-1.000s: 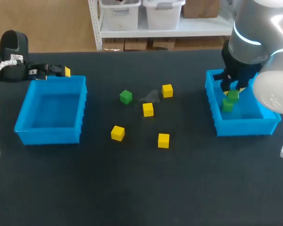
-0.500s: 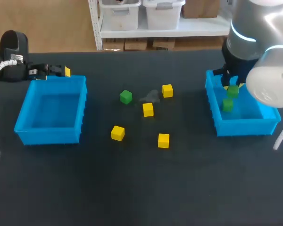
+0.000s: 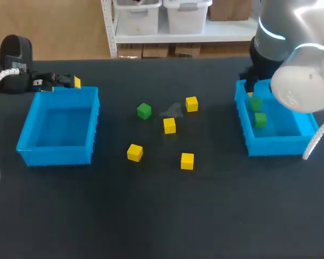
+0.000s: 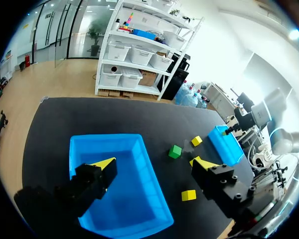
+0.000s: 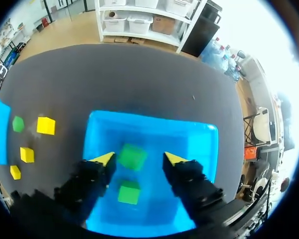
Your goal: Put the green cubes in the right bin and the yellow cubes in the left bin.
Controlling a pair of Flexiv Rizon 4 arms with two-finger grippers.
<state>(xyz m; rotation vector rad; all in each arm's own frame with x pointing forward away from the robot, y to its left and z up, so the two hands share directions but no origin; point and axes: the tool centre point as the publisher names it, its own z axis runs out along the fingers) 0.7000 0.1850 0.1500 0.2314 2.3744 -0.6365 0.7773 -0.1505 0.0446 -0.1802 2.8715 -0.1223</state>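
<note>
Green cubes (image 3: 260,120), 2 of them, sit in the right bin (image 3: 275,144) below the right gripper (image 5: 138,158), jaws apart. Left gripper (image 4: 153,163) gapes empty by the left bin (image 4: 105,136). 1 loose green (image 3: 144,111) sits near 4 yellows (image 3: 169,125); a careless grab might knock them.

The upper green cube (image 5: 132,155) is blurred; the right bin's (image 3: 275,145) far corner is covered by the right arm (image 3: 299,81).

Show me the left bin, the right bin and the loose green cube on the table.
left bin (image 3: 56,155): head view, front wall.
right bin (image 3: 281,145): head view, front wall.
loose green cube (image 3: 144,111): head view, top face.
</note>
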